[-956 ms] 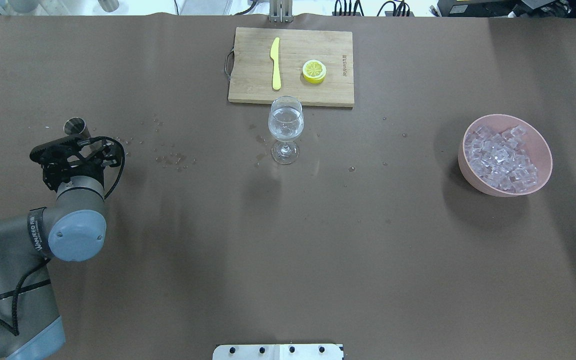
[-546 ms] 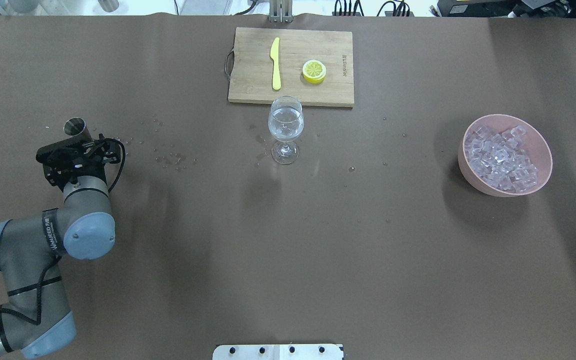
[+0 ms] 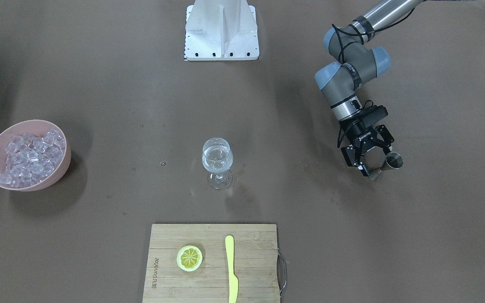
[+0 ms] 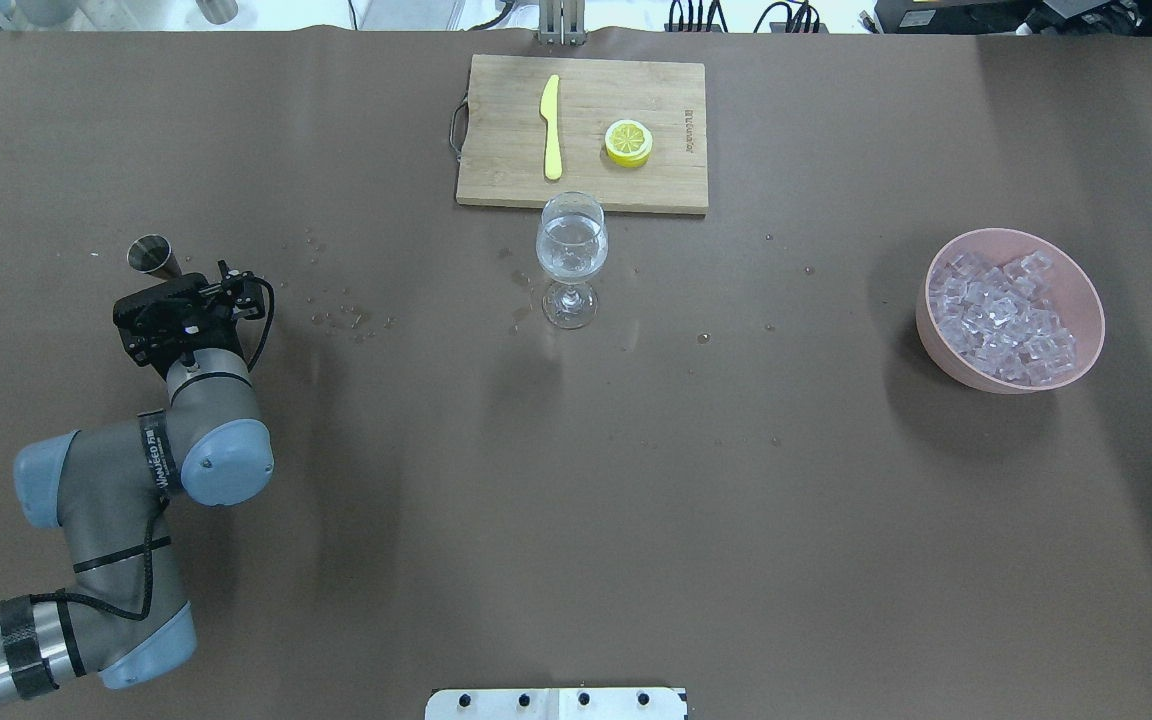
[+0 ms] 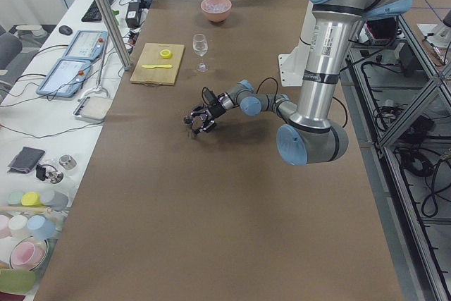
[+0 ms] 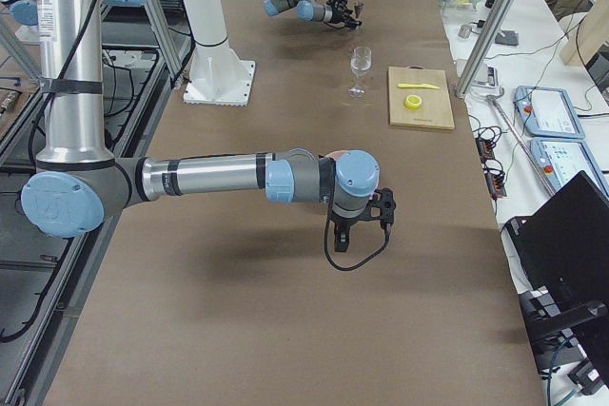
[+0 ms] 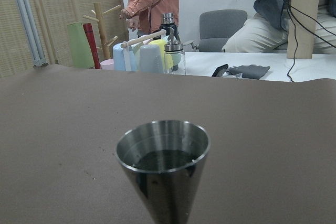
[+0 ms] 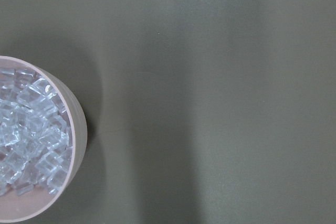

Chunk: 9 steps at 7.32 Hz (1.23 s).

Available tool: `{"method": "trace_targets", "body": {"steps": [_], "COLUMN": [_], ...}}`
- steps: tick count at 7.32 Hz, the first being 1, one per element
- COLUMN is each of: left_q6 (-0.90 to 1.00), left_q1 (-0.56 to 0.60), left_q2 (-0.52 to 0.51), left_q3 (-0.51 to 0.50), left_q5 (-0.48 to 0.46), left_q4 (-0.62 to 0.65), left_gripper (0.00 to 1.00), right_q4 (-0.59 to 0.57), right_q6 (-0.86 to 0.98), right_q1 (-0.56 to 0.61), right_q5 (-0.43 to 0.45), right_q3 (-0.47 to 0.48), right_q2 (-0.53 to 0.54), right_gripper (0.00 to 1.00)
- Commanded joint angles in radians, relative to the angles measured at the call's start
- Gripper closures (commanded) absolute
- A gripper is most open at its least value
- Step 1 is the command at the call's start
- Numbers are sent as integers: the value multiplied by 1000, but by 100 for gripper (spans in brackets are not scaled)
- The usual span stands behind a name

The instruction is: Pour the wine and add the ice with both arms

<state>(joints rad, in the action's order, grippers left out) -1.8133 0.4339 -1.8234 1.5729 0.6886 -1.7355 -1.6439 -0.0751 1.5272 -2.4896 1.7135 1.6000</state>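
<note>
A wine glass [image 4: 571, 250] holding clear wine stands mid-table in front of the board; it also shows in the front view [image 3: 217, 160]. A pink bowl [image 4: 1094, 330] full of ice cubes [image 4: 1001, 315] sits at the right. My left gripper [image 3: 366, 163] is open and empty, low over the table beside an upright steel jigger [image 3: 394, 161]. The left wrist view shows the jigger [image 7: 163, 161] close ahead. My right gripper [image 6: 379, 211] shows only in the exterior right view, open and empty. Its wrist view shows the bowl [image 8: 79, 129] and ice [image 8: 26, 140] at lower left.
A wooden cutting board [image 4: 506, 150] at the back centre carries a yellow knife [image 4: 551, 128] and a lemon slice [image 4: 628, 142]. Droplets [image 4: 341, 318] lie between jigger and glass. The white robot base [image 3: 221, 29] stands at the near edge.
My left arm has swung its elbow right and the gripper has come down, closer to the jigger. The jigger, glass and bowl have not moved.
</note>
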Motion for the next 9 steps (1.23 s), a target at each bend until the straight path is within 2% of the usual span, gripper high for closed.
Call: {"method": "trace_targets", "body": {"steps": [1,3,4,5,8,9], "left_q6": [-1,-7,-12,-46,-50,-50], "left_q1": [3,3,2,2,3,2], "left_q2": [6,13,12,12,15,15], "left_q3": [-5,-14,-17,-25,-27,-27], "left_q5": [-30,-52,-52,-52,-52,-52], "left_q4": [1,4,4,5,5,4], "left_gripper": [3,3,7,22,86,100], "right_q4": [-4,-4,-5,-5,-5,-5], "right_q6": [-3,-3,-5,-5,-5,-5], "right_q1": [1,-1,-1,-1,1,1], "right_q5": [0,1,1,1,1,1], "right_q3": [1,-2,-2,-2,-3,-3], "right_q2": [-2,-6,-6,-6,-5,-5], "right_gripper": [0,0,0,0,0,0]}}
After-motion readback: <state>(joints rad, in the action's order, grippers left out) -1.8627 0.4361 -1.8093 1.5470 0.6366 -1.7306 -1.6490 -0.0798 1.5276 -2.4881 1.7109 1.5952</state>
